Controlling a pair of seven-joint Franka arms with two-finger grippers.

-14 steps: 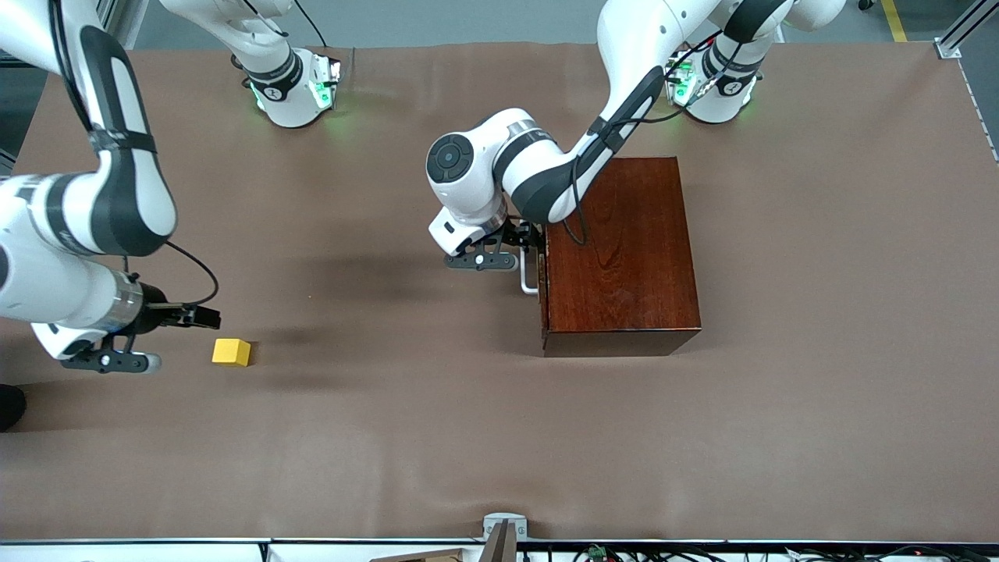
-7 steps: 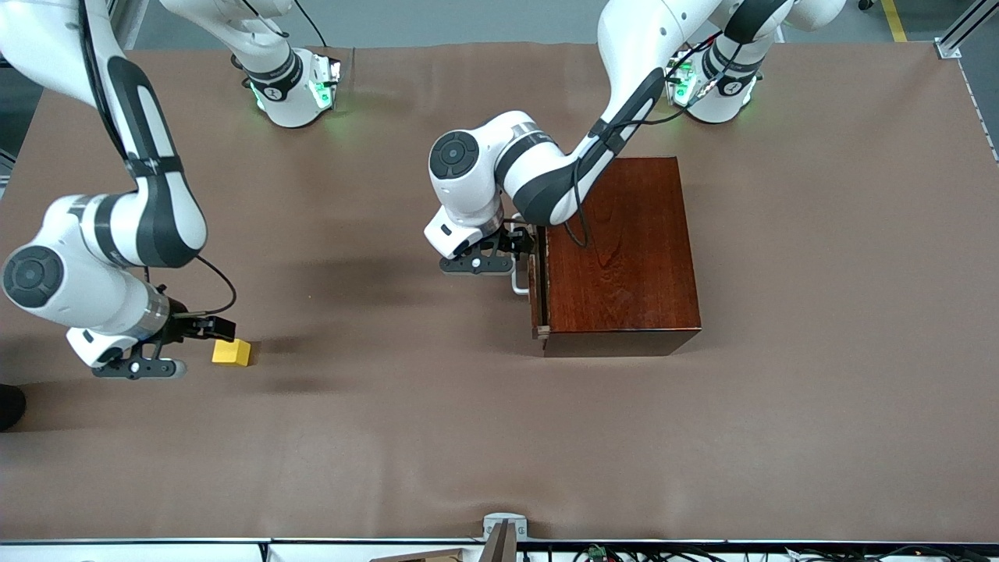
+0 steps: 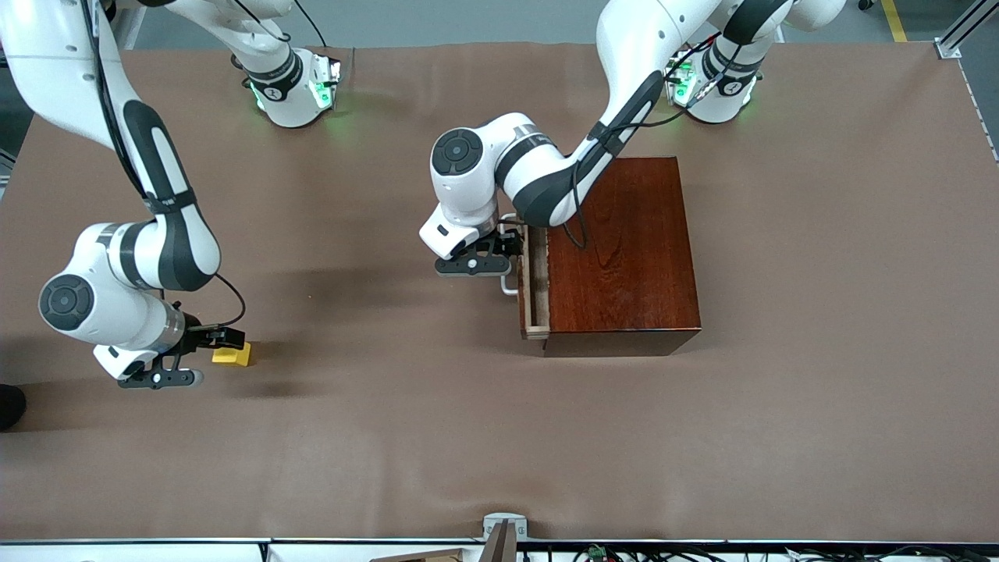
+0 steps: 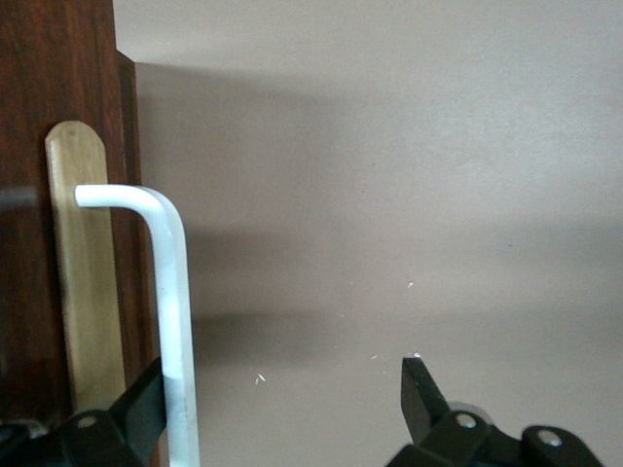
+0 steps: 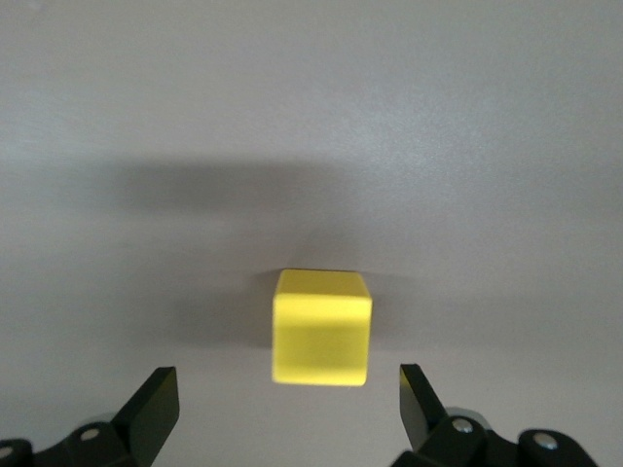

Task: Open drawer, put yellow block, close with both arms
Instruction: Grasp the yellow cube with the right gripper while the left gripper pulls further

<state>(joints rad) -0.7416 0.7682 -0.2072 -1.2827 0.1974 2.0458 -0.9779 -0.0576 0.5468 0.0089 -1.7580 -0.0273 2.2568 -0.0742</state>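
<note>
Sitting on the brown table cloth (image 3: 437, 437) toward the right arm's end, nearer the front camera than the box, is the small bright yellow cube (image 3: 232, 356). It looks rigid, light and smooth-faced, so it should lift easily if pinched squarely across two flat, parallel sides at mid-height. The right arm's black two-finger gripper (image 3: 221, 339) is still well above the cube, its jaws spread wide. In the right wrist view the cube (image 5: 322, 327) lies centred in line with the gap but still ahead of the fingertips (image 5: 154, 404), not yet between them and touching neither.

Farther from the camera, near the table's middle, stands the glossy dark reddish-brown wooden box (image 3: 620, 254). Its pale light-wood drawer (image 3: 534, 285) is pulled out a little way. The white U-shaped bar handle (image 4: 172, 321) looks stiff and slick, best hooked at mid-bar. The left arm's gripper (image 3: 509, 243) has its jaws spread, with one finger (image 4: 146, 409) against the bar, hooking rather than clamping it.
</note>
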